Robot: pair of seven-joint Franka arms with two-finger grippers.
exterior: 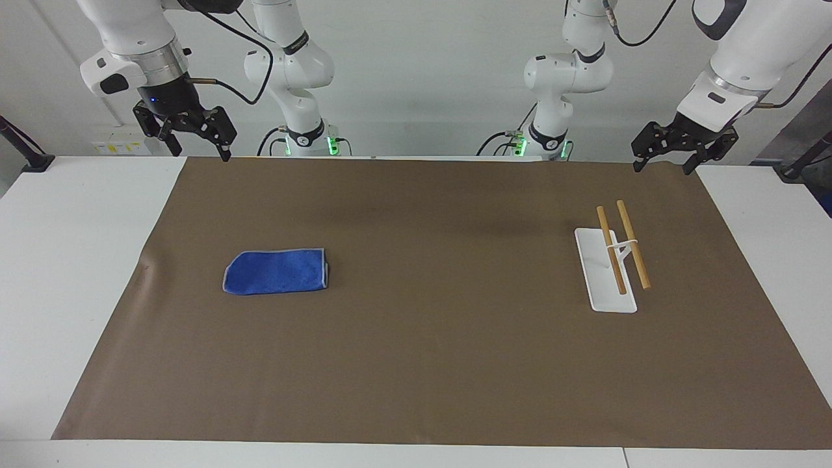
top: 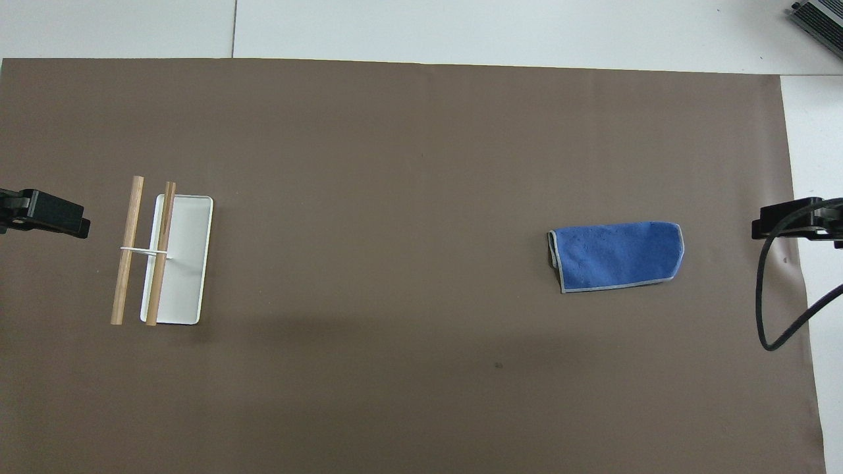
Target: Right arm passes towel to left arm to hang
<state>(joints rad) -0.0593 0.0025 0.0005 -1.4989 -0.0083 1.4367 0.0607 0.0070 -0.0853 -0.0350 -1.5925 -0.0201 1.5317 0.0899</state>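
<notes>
The blue towel [exterior: 276, 271] lies folded flat on the brown mat toward the right arm's end of the table; it also shows in the overhead view [top: 616, 255]. My right gripper [exterior: 198, 151] hangs open and empty, high over the middle of the mat's side edge at that end, well apart from the towel. Only its tip shows in the overhead view [top: 790, 220]. My left gripper [exterior: 662, 166] hangs open and empty over the middle of the mat's other side edge, above and apart from the rack; its tip shows in the overhead view [top: 46, 217].
A white rack [exterior: 611, 270] with two wooden rods stands on the mat toward the left arm's end, also in the overhead view [top: 178, 263]. The brown mat [exterior: 442, 351] covers most of the white table. A black cable [top: 767, 309] loops down by the right gripper.
</notes>
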